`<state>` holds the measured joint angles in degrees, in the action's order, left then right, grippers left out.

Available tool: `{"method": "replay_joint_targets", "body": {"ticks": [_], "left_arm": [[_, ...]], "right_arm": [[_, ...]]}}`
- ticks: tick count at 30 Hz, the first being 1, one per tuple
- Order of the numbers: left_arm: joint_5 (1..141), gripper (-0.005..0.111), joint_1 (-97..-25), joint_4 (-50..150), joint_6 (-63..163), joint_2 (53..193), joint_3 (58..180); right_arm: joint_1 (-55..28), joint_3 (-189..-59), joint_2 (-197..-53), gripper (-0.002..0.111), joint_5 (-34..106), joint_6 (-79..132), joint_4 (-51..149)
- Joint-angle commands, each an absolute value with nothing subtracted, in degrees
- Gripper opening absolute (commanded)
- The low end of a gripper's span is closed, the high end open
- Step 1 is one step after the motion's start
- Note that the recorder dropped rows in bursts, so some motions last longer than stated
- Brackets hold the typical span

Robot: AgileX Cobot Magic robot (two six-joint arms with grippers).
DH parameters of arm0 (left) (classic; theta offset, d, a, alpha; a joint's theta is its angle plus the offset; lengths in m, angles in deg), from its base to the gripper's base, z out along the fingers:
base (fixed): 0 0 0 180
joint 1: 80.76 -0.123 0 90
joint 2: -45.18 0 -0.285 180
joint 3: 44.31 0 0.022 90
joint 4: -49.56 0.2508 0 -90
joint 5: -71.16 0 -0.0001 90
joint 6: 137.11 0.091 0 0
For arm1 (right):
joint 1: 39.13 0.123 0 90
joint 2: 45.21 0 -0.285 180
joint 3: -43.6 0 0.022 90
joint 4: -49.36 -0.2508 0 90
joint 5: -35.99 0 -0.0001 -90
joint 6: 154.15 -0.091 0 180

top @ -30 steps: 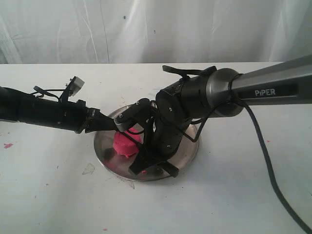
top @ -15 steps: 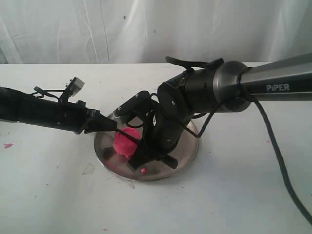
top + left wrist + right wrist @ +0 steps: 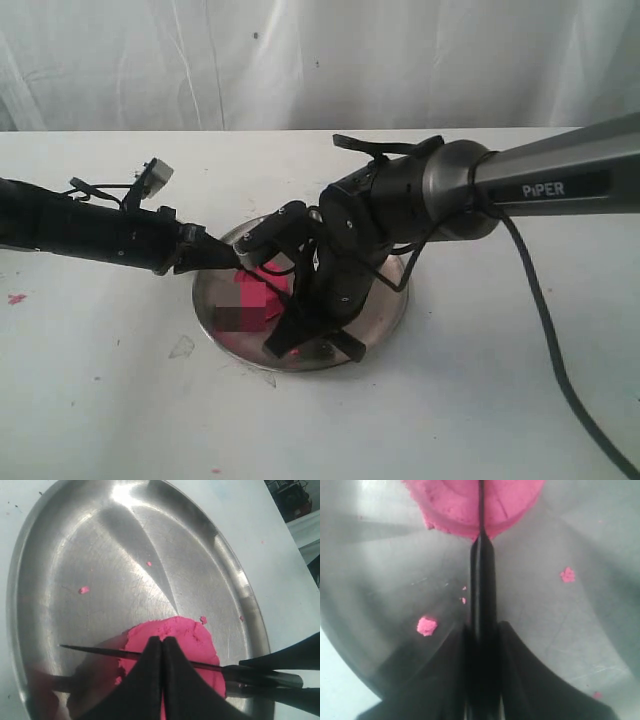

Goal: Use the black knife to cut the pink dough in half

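Nearest, on the white tabletop point(image 3: 120, 400): a few tiny pink specks and a small clear scrap beside the round steel plate point(image 3: 385, 305). One plate only, shallow and scratched, with several pink crumbs point(image 3: 426, 625) scattered inside. One bright pink soft dough lump point(image 3: 172, 645) in the plate's left part, partly blurred in the exterior view. One slim black knife point(image 3: 100, 651), blade laid straight across the lump's top, pressed into it. Two black arms. Right gripper point(image 3: 481, 635) clamped tight on the knife's black handle, angled down over the plate. Left gripper point(image 3: 161, 652) pinched closed, fingertips touching each other, pressed on the dough and across the blade. Behind, a wrinkled white curtain point(image 3: 300, 60).
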<state>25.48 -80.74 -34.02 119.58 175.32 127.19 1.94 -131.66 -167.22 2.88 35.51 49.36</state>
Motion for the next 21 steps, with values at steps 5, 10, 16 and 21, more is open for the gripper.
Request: {"method": "replay_joint_targets", "body": {"ticks": [5,10,16,21], "left_arm": [[26.6,0.000,-80.4,-33.3,119.9,175.6,127.2],[27.2,0.000,-80.4,-33.4,119.9,175.7,127.2],[27.7,0.000,-80.4,-33.0,119.9,175.7,127.2],[27.8,0.000,-80.4,-33.0,119.9,175.7,127.2]], "right_arm": [[1.8,-131.8,-166.8,0.003,2.7,36.1,49.4],[1.8,-131.8,-166.0,0.003,2.7,36.1,49.4],[1.8,-131.8,-164.7,0.003,2.7,36.1,49.4],[1.8,-131.8,-164.7,0.003,1.9,36.1,49.4]]}}
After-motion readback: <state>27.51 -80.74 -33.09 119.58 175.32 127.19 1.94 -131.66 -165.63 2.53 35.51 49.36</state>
